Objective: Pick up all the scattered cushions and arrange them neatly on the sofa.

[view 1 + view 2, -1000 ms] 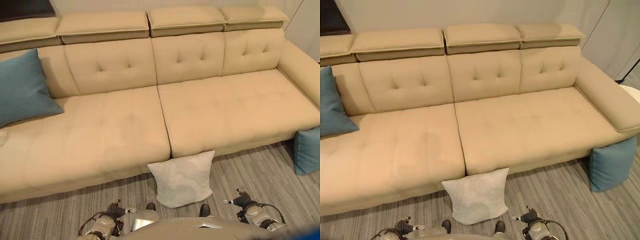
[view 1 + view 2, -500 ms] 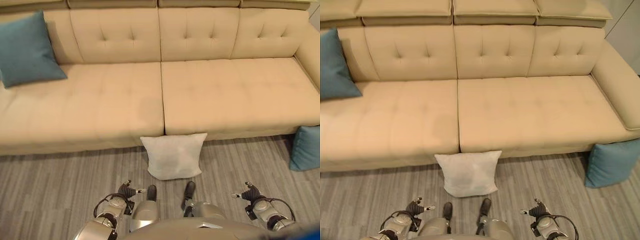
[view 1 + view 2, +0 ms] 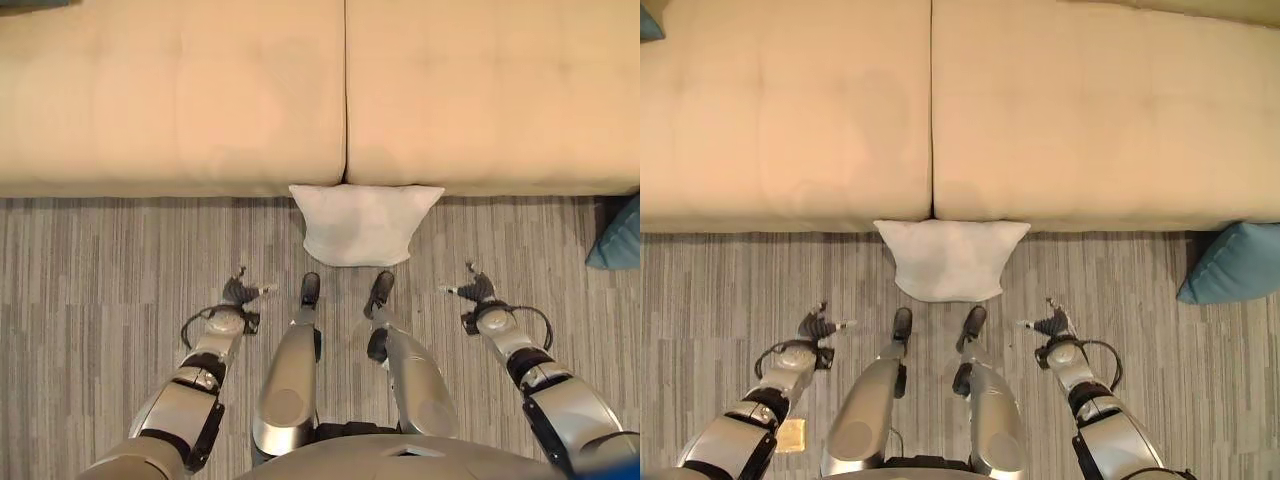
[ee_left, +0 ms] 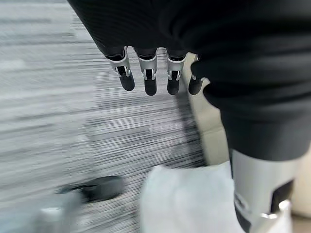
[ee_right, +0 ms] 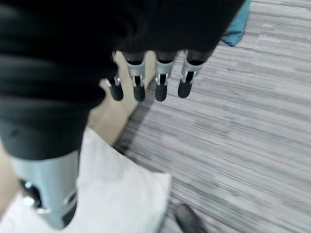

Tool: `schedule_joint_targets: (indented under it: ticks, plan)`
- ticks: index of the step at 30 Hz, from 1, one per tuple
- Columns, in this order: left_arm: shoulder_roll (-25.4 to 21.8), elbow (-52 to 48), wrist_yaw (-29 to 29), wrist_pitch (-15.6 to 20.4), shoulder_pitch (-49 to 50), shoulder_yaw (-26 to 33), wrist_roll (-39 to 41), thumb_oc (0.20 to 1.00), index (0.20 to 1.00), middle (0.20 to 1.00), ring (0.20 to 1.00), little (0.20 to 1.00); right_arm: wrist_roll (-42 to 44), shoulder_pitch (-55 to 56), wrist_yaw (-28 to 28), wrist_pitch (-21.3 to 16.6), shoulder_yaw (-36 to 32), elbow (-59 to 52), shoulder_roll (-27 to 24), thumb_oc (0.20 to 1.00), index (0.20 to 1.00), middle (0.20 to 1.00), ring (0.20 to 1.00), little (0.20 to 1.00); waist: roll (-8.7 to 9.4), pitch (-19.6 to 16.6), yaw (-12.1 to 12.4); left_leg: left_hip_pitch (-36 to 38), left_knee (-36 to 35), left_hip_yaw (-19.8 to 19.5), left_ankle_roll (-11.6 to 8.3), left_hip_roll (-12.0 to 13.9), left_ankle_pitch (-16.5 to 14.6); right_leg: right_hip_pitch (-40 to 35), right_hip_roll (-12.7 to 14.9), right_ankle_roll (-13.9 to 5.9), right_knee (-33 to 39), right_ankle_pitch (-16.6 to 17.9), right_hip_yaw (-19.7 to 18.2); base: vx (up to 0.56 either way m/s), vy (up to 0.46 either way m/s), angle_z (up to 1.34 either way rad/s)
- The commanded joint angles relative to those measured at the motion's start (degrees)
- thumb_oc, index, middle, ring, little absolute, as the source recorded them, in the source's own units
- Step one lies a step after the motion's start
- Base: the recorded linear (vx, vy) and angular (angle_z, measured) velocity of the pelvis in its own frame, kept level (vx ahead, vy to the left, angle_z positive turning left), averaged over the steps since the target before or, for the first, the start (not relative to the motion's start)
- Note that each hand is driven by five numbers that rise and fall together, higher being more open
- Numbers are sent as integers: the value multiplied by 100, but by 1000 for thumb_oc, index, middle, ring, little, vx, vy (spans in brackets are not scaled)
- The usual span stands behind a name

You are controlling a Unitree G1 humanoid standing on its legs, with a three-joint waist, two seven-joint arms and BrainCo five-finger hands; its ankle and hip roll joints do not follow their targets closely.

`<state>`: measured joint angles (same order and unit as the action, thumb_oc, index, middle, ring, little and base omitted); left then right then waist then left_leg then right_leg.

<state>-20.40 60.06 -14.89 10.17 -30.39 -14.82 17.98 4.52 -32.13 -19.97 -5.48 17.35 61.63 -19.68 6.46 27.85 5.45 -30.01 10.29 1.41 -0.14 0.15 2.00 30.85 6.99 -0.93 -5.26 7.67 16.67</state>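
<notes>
The white cushion leans against the front of the beige sofa, right below the seam between its two seat pads, its lower edge on the grey striped floor; it looks soft and squarish. The right eye view adds a teal cushion on the floor at the sofa's right end. The left hand and right hand hang above the floor either side of the white cushion, fingers straight, spread, holding nothing.
</notes>
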Motion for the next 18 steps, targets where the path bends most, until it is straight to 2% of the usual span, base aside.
schedule_joint_targets:
  ticks: [1, 4, 5, 6, 11, 18]
  plan:
    - [49, -53, -419, 330, 230, -57, 354, 1000, 1000, 1000, 1000, 1000, 401, 238, -470, -250, 154, -230, -234, 1000, 1000, 1000, 1000, 1000, -171, -586, -71, -449, 376, -202, -342, 212, -361, 36, 373, -488, -599, -745, -173, -121, 42, 7]
    - [104, -418, -732, 493, -173, -34, 607, 1000, 1000, 1000, 1000, 1000, 681, -238, -841, -461, -16, -568, -355, 1000, 1000, 1000, 1000, 1000, -242, -551, -145, -1470, 1022, -264, -313, 213, -486, 1028, 494, -442, -1207, -891, -266, -86, 38, 3]
    - [133, -645, -878, 568, -343, -29, 690, 1000, 1000, 1000, 1000, 1000, 713, -426, -1022, -564, -82, -788, -373, 1000, 1000, 1000, 1000, 1000, -268, -584, -199, -1986, 1318, -314, -301, 209, -554, 1579, 536, -437, -1557, -960, -343, 0, 0, 0]
    - [134, -648, -882, 566, -343, -29, 689, 1000, 1000, 1000, 1000, 1000, 712, -426, -1025, -562, -82, -790, -373, 1000, 1000, 1000, 1000, 1000, -266, -625, -202, -2048, 1350, -314, -300, 208, -565, 1639, 540, -437, -1586, -972, -347, -27, 30, 4]
    - [123, -1270, -1249, 575, -789, -95, 520, 1000, 1000, 1000, 1000, 1000, 595, -850, -1502, -730, -211, -1305, -536, 1000, 1000, 1000, 1000, 1000, -305, -848, -411, -3542, 2146, -437, -234, 207, -789, 3222, 616, -374, -2682, -1317, -584, 21, 12, 2]
    - [195, -1405, -1493, 536, -1228, -231, 440, 1000, 1000, 1000, 1000, 1000, 586, -1103, -1796, -776, -366, -1277, -576, 1000, 1000, 1000, 1000, 1000, -333, -1054, -564, -4491, 2268, -461, -238, 175, -747, 4288, 643, -410, -3047, -1391, -693, 6, 2, 0]
